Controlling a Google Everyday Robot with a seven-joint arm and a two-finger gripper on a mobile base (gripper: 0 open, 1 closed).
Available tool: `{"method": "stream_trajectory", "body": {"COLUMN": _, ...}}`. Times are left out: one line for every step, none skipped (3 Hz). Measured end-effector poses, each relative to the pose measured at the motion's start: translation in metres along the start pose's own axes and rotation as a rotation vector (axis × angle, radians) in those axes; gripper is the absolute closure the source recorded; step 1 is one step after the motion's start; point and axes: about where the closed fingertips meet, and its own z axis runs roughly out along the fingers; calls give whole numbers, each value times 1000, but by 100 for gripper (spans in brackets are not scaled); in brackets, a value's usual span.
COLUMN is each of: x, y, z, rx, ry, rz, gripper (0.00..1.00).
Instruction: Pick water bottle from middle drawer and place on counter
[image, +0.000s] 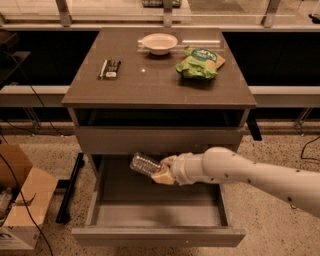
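Note:
The water bottle (144, 164) is a small clear ribbed bottle, held tilted on its side in the air above the open middle drawer (155, 220), just below the shallower drawer front above it. My gripper (163, 170) is shut on the bottle's right end, its pale fingers wrapped around it. My white arm reaches in from the lower right. The counter (150, 80) is the glossy grey-brown top of the cabinet, well above the bottle.
On the counter stand a white bowl (159, 43), a green snack bag (199, 63) and a small dark bar-shaped item (109, 69). A cardboard box (20, 200) sits on the floor at the left, with a black bar (70, 187) beside the cabinet.

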Motion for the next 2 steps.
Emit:
{"method": "stream_trajectory", "body": {"x": -79, "y": -31, "z": -76, "rx": 34, "ry": -123, "rz": -182, "gripper": 100}}
{"method": "stream_trajectory", "body": {"x": -156, "y": -50, "z": -167, "rx": 88, "ry": -243, "rz": -358, "gripper": 100}}
